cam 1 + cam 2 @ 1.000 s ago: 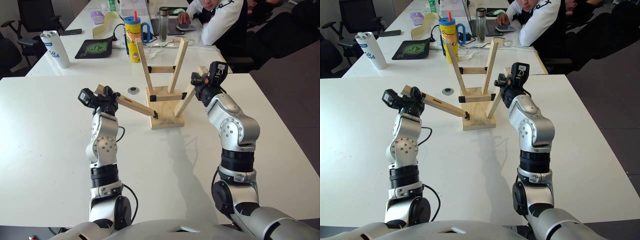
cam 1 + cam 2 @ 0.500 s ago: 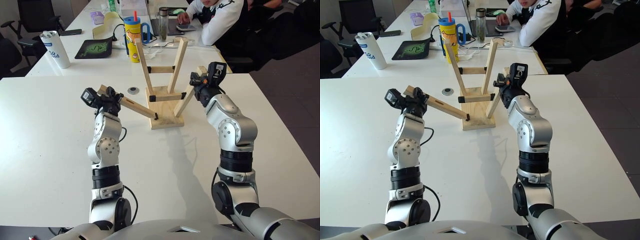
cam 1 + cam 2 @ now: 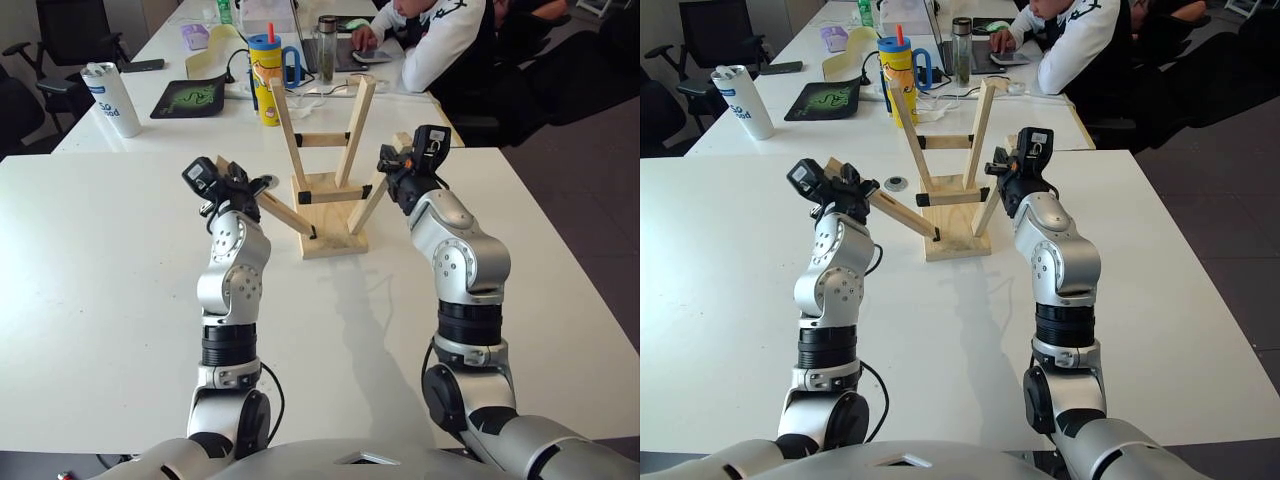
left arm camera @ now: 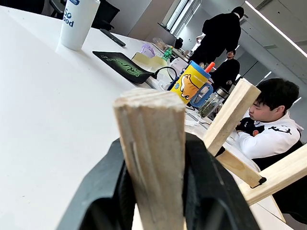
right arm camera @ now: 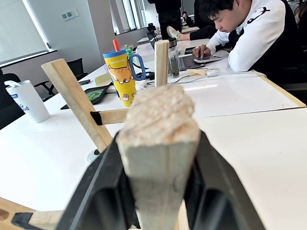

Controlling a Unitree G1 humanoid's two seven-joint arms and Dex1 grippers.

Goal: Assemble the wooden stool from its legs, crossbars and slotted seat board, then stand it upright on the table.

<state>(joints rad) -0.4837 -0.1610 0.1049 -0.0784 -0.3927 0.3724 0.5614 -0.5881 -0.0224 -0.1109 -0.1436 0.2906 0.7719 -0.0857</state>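
Left wrist view: left fingers (image 4: 103, 191) clamp a square, rough-sawn pale leg (image 4: 153, 158). Right fingers (image 5: 98, 196) pinch a second leg (image 5: 158, 139), its end splintery.

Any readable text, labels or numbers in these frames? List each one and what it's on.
White cup: blue lettering in two lines, partly readable as "So" over "ood" in the left wrist view and faintly in the head views.
Yellow cup: cartoon picture, no legible words.
Black mat: green logo mark, no legible letters.
Wooden stool: no print visible.
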